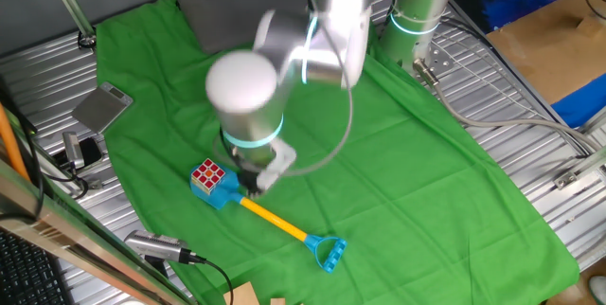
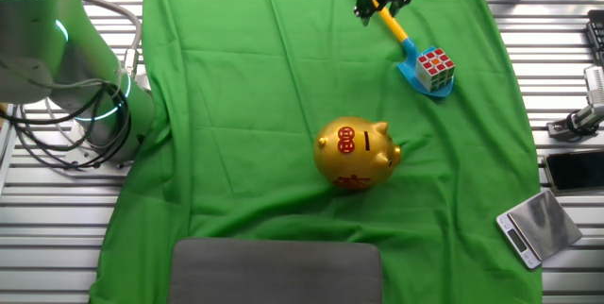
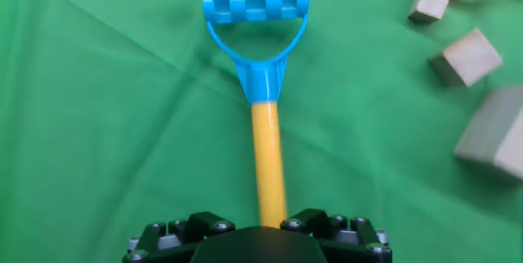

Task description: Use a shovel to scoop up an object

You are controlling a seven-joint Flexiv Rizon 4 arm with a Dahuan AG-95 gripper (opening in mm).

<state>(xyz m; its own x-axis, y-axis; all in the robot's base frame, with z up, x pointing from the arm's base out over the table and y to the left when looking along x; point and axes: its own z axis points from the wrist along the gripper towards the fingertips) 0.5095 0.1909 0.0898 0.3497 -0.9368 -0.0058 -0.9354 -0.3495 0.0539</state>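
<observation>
Green cloth covered the table [image 1: 530, 168], where the end effector [image 1: 254, 180] hovered open above the yellow shaft of the shovel [image 1: 275, 220] close to its blade, with the blue handle end pointing away across the cloth. The cube [image 2: 435, 68] sat on the light blue blade near the cloth's edge, well apart from the gold piggy bank [image 2: 356, 153], so the scoop itself looked done and the next move probably called for a grip on the shaft, then a level lift that keeps the cube from sliding off. Hidden parts mattered: the arm blocked the fingers in one fixed view, and the hand view showed neither blade nor cube.
</observation>
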